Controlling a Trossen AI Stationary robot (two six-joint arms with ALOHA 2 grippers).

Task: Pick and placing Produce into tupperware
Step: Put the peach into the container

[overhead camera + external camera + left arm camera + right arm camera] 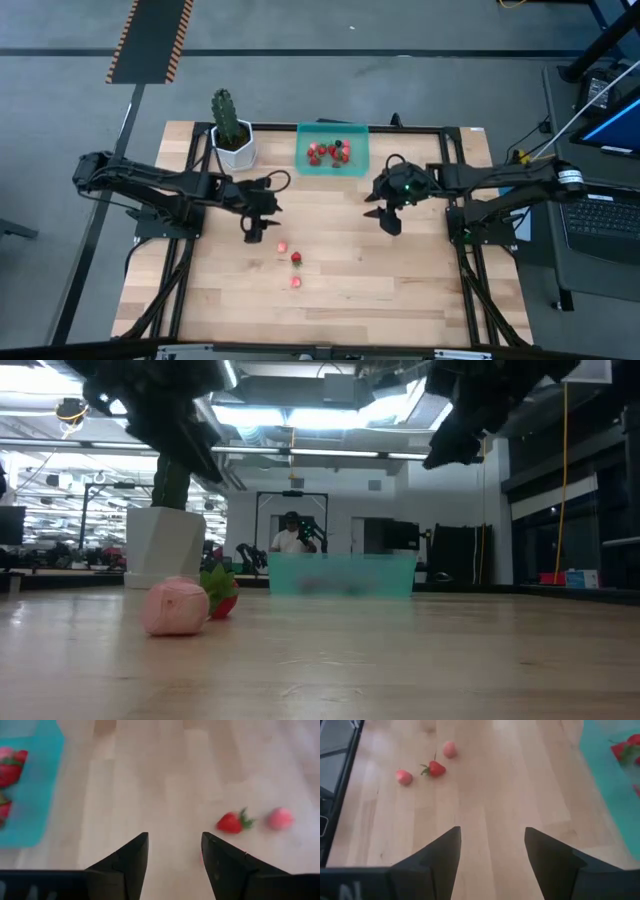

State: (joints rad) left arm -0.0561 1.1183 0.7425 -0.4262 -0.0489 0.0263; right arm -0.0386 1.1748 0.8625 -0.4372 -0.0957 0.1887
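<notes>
Bright overhead light, blurred wrist views

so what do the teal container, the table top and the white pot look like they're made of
The container looks like thin translucent plastic: in the low view the room shows dimly through its wall. The table top looks like pale wood, with visible plank seams and grain, matte. The pot is plain white with flat faceted sides; ceramic or plastic, can't tell which.

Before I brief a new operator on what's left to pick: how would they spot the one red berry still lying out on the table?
Start at the teal tupperware by the table's far edge, then come down onto the bare wood between the two grippers. Three loose pieces lie there in a short line; the red berry is the middle one, deep red with a green top, while its two neighbours are pale pink.
</notes>
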